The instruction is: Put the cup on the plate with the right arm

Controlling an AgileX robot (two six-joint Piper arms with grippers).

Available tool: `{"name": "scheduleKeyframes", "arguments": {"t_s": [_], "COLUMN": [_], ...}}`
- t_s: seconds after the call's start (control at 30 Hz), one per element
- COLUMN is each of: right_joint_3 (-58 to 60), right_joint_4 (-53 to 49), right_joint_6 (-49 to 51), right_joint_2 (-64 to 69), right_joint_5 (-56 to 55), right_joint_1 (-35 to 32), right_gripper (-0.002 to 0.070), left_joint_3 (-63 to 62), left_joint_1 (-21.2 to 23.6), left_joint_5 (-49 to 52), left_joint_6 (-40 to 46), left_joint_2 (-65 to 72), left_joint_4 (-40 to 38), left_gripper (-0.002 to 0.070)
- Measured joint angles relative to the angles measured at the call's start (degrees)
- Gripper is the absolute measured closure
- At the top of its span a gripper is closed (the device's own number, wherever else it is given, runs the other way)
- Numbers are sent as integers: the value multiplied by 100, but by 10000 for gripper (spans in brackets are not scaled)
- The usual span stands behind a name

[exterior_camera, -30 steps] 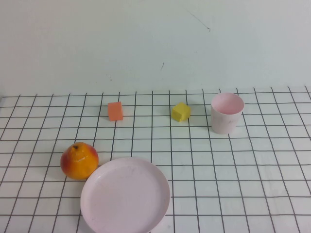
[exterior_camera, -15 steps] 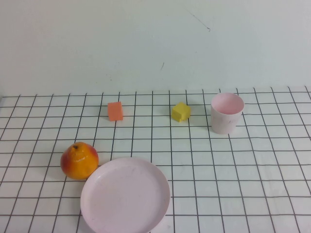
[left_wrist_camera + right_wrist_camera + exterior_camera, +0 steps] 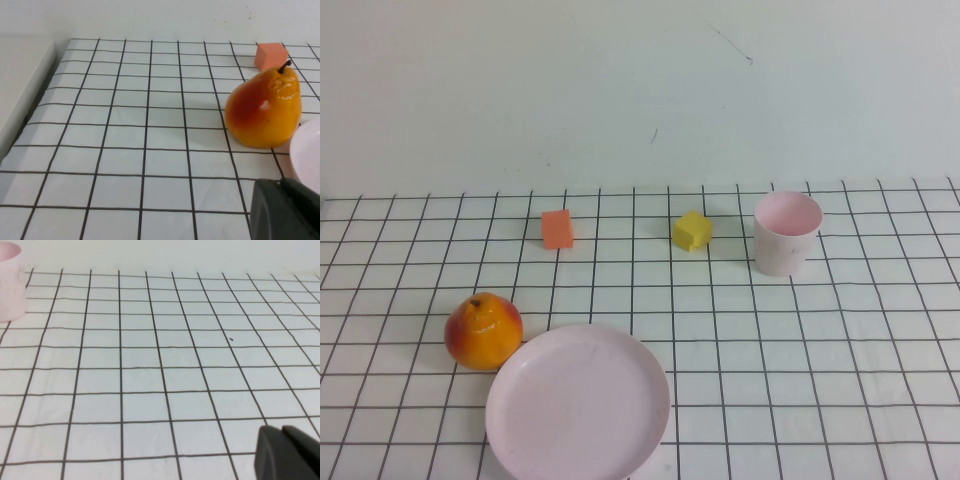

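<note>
Pale pink plastic cup (image 3: 787, 234), upright and well ahead of the closed, empty right gripper (image 3: 287, 455), looks light, rigid, slick; grasp across its rim.

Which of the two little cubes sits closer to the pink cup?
The yellow cube, just to the left of the cup. The orange cube sits farther left, above the pear.

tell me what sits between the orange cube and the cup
In the high view, a yellow cube sits between the orange cube and the cup.
</note>
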Motion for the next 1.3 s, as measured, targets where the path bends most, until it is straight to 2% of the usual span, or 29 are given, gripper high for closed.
{"name": "scheduleKeyframes", "arguments": {"t_s": [1.3], "right_joint_3": [0], "right_joint_4": [0], "right_joint_6": [0], "right_joint_2": [0], "right_joint_5": [0], "right_joint_1": [232], "right_gripper": [678], "left_joint_3": [0], "left_joint_1": [0], "left_joint_5": [0], "left_joint_6": [0], "left_joint_2": [0], "left_joint_4": [0], "left_gripper": [678]}}
